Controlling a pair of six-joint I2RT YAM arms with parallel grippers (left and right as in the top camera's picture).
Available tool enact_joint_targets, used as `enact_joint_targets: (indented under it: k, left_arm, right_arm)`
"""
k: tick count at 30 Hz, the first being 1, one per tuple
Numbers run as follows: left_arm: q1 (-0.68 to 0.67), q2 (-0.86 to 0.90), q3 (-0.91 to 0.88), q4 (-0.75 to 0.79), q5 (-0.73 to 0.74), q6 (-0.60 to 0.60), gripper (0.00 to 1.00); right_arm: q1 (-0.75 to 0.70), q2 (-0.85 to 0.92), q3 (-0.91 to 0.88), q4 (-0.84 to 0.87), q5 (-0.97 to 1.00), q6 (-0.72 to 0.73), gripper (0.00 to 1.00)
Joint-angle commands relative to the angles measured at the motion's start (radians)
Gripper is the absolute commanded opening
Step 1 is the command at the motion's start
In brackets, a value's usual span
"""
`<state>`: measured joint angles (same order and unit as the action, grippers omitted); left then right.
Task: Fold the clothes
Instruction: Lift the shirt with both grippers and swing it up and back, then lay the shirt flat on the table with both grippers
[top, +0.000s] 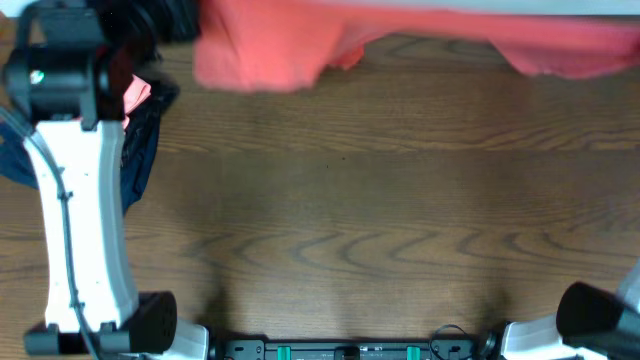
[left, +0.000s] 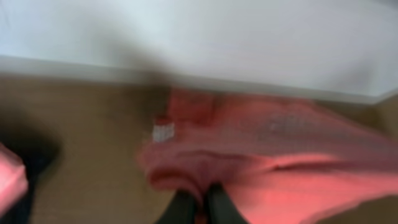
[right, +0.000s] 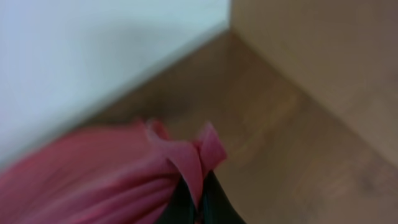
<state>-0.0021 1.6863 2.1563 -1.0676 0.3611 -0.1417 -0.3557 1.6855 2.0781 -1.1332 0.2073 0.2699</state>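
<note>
The red T-shirt (top: 270, 45) hangs stretched along the far edge of the table, sagging at both ends. In the left wrist view my left gripper (left: 202, 202) is shut on a bunched fold of the shirt (left: 280, 155), and the white neck label (left: 163, 132) shows just beyond it. In the right wrist view my right gripper (right: 199, 199) is shut on a pinched edge of the shirt (right: 93, 174), held above the wooden table. The lettering and logo are hidden. Both views are blurred.
A navy garment (top: 140, 150) and a salmon-pink garment (top: 135, 95) lie at the far left beside my left arm (top: 80, 200). A white wall (left: 186, 37) runs along the table's far edge. The right arm's base (top: 595, 315) sits at the front right.
</note>
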Motion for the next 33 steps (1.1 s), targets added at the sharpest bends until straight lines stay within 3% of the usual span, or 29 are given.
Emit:
enact_joint_targets:
  k: [1,7,16,23,29,33]
  left_arm:
    - [0.029,0.041,-0.025,-0.175,-0.075,0.007,0.06]
    - [0.023,0.11,-0.157,-0.44,-0.073,0.007,0.07]
    - [-0.024,0.104,-0.638,-0.466,-0.074,0.019,0.06]
    - [-0.03,0.0,-0.943,-0.377,-0.073,0.032,0.06]
    - [-0.03,-0.078,-0.952,-0.227,0.007,0.033,0.06]
    - [-0.03,-0.09,-0.952,0.007,0.166,0.033,0.06]
  right_arm:
    - [-0.026,0.075,-0.048,-0.086,0.191,-0.024,0.01]
    - [-0.033,0.146,-0.234,-0.27,0.191,0.019,0.01]
    - [-0.143,0.147,-0.658,-0.205,0.207,0.156,0.01]
    - [-0.175,0.146,-0.704,-0.226,0.149,0.156,0.01]
    - [-0.148,0.146,-0.704,-0.172,0.042,0.106,0.01]
    - [-0.13,0.146,-0.704,-0.072,-0.022,0.088,0.01]
